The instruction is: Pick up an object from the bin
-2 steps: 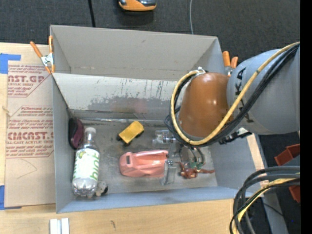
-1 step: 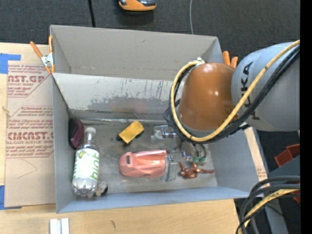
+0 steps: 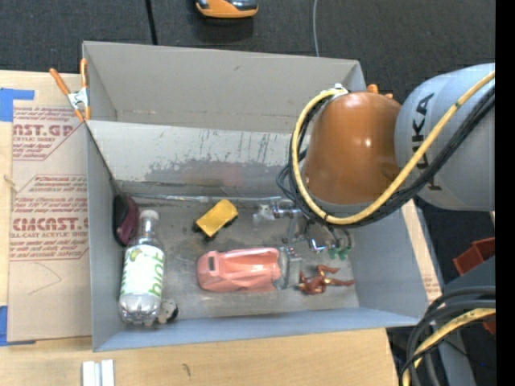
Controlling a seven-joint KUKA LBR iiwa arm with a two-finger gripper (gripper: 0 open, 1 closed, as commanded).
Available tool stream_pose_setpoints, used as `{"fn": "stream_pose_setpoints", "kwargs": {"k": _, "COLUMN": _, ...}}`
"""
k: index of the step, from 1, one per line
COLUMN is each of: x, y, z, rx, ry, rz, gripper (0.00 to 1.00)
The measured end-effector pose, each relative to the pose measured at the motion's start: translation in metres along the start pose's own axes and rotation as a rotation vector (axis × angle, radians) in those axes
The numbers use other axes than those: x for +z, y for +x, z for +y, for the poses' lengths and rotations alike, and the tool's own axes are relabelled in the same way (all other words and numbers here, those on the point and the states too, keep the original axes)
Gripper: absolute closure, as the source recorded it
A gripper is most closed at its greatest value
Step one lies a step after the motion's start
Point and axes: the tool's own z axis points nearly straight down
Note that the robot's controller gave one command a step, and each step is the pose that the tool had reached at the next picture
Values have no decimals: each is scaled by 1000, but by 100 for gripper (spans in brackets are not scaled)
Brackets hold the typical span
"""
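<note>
My gripper [image 3: 290, 256] reaches down under the arm's orange dome to the right part of the bin floor. It sits right at the right end of a salmon-pink oblong plastic thing [image 3: 240, 270] that lies flat near the front wall. A small red-brown figure [image 3: 323, 281] lies just to the right of the gripper, and a tiny green piece [image 3: 340, 253] lies above that. A yellow block [image 3: 216, 217] rests tilted to the upper left of the gripper, apart from it.
A clear bottle with a green label [image 3: 142, 276] lies along the bin's left wall, cap pointing to the back. A dark maroon thing [image 3: 125, 219] leans in the left corner behind it. The arm and its cables cover the bin's right side.
</note>
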Motion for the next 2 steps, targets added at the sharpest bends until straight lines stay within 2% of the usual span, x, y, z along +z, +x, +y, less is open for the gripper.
{"fn": "stream_pose_setpoints", "kwargs": {"k": 1, "x": 68, "y": -2, "z": -1, "rx": -152, "ry": -1, "rz": 7, "gripper": 0}}
{"fn": "stream_pose_setpoints", "kwargs": {"k": 2, "x": 94, "y": -20, "z": 3, "rx": -337, "ry": -3, "rz": 14, "gripper": 0}}
